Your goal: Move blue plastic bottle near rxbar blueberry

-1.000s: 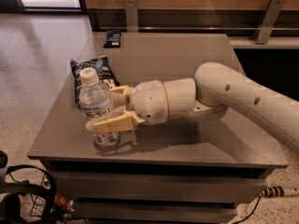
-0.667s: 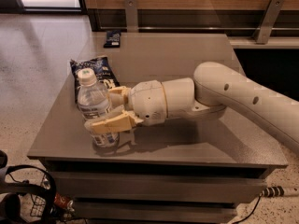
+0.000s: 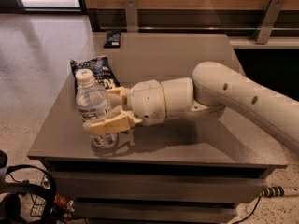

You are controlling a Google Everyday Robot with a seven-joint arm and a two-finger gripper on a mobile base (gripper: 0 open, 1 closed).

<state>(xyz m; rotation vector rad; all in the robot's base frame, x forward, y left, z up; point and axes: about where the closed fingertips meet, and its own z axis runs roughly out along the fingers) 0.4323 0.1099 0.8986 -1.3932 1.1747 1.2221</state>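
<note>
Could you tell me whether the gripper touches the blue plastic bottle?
Touching. The camera view shows the gripper closed on the blue plastic bottle, a finger across its front.

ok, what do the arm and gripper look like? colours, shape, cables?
Arm: smooth off-white shell, fat rounded segments, two small dark dots on the forearm, no cables showing on it. Wrist is a bulbous cylinder with thin seam lines. Gripper, at the front-left of the table around the blue plastic bottle: blocky pale yellow-tan fingers, darker than the arm.

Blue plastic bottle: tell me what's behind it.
A dark blue chip bag, its near end covered by the bottle; the rxbar blueberry lies farther back. The gripper clasps the bottle.
</note>
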